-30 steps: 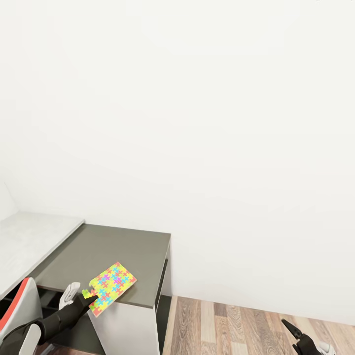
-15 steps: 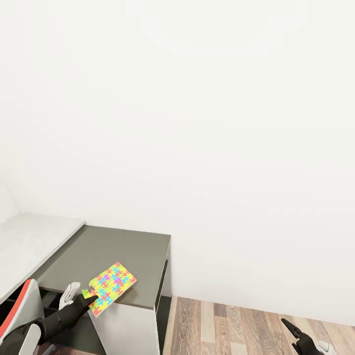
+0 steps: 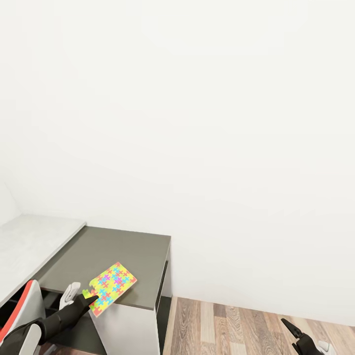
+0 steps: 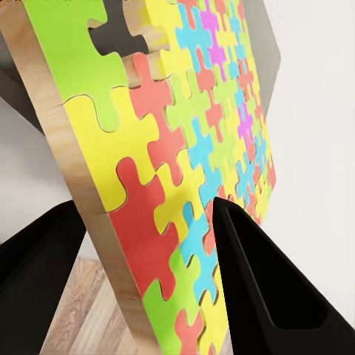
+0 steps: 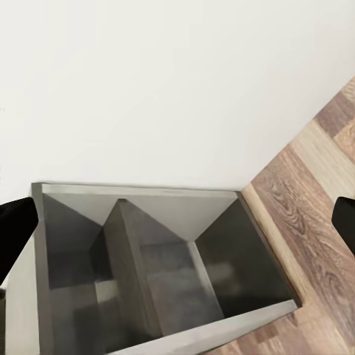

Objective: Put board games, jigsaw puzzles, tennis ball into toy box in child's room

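Jigsaw in my left gripper, table to the left

My left gripper point(image 3: 88, 297) is clenched on the near corner of one jigsaw puzzle point(image 3: 111, 287), held above the dark cabinet top point(image 3: 123, 249). The table point(image 3: 29, 241) lies to my left, so I judge this arm carries it there. My right gripper point(image 3: 295, 331) hangs low with jaws apart, holding nothing.
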You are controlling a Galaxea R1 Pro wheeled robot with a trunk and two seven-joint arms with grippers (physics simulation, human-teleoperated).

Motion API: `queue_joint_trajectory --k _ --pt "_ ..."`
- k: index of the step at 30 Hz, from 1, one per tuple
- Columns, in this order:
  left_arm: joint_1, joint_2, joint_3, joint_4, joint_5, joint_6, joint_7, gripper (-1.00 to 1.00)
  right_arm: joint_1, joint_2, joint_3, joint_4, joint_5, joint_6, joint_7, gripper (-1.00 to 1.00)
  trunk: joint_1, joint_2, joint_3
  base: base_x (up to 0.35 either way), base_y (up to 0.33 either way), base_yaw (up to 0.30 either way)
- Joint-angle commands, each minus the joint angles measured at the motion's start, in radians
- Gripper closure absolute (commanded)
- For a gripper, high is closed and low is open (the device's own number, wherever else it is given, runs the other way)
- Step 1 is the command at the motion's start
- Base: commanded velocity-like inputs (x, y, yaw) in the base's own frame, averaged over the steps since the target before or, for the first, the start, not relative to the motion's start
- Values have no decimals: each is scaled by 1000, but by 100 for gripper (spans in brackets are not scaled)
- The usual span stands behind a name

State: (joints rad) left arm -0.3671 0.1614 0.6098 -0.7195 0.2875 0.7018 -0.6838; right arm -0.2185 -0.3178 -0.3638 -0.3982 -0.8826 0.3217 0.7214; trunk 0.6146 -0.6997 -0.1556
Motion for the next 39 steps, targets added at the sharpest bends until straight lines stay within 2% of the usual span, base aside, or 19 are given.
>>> queue_joint_trajectory --k 1,7,19,23,31,33,37,39 --pt "-1 0 2 0 0 5 -2 100 -1 0 -3 0 -7 9 2 -100 0 -1 -2 0 0 0" --pt "-1 0 2 0 0 5 -2 100 -1 0 -2 -14 -7 10 2 -100 0 -1 -2 0 0 0" --pt "-1 2 -3 -4 -2 13 -8 100 -1 0 -1 -19 -6 10 1 -100 -46 83 36 0 0 0" --pt "-3 8 -6 -21 -2 69 -14 100 -1 0 -1 -19 -6 10 3 -100 -61 111 49 0 0 0" --pt "-10 12 -9 -190 -3 269 -19 100 -1 -1 -1 -20 -6 10 3 -100 -92 167 74 0 0 0" --pt "-10 13 -10 -210 -3 287 -19 100 -1 -1 -1 -21 -6 10 3 -100 -99 181 80 0 0 0" --pt "-10 39 -10 -246 -2 320 -36 100 0 -1 -1 -21 -6 10 1 -100 -115 209 92 0 0 0" --pt "-10 61 -11 -251 -2 332 -76 100 0 -1 -1 -21 -6 10 1 -100 -122 223 99 0 0 0"
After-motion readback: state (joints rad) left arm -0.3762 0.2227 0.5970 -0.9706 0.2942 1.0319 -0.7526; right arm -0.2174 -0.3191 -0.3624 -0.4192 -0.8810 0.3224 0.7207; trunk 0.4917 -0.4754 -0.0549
